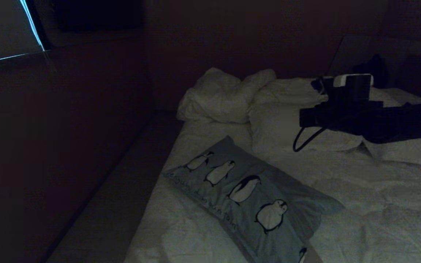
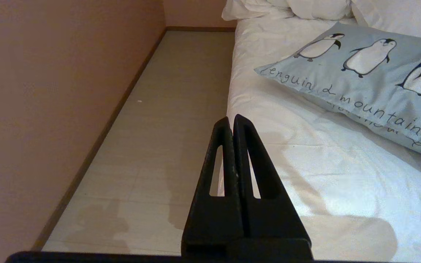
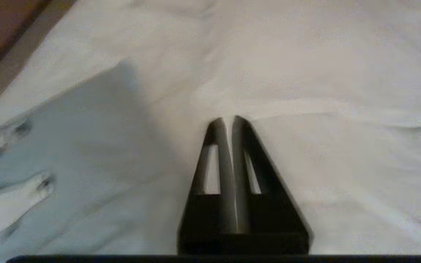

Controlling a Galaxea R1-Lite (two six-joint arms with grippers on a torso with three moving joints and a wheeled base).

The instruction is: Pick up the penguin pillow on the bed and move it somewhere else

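The penguin pillow (image 1: 247, 190) lies flat near the left edge of the bed (image 1: 371, 204), light blue-grey with a row of penguins and dark script. My right gripper (image 1: 304, 117) hangs in the air above the white pillows, beyond and to the right of the penguin pillow. In the right wrist view that gripper (image 3: 228, 119) is shut and empty over white bedding (image 3: 305, 73), with the penguin pillow (image 3: 68, 153) off to one side. My left gripper (image 2: 231, 118) is shut and empty, low by the bed's edge (image 2: 305, 164), short of the penguin pillow (image 2: 364, 73).
Rumpled white duvet (image 1: 221, 95) and a plain white pillow (image 1: 280, 120) lie at the head of the bed. A narrow strip of floor (image 2: 166, 128) runs between the bed and the wall (image 2: 49, 91). A cable loop (image 1: 303, 140) dangles under the right arm.
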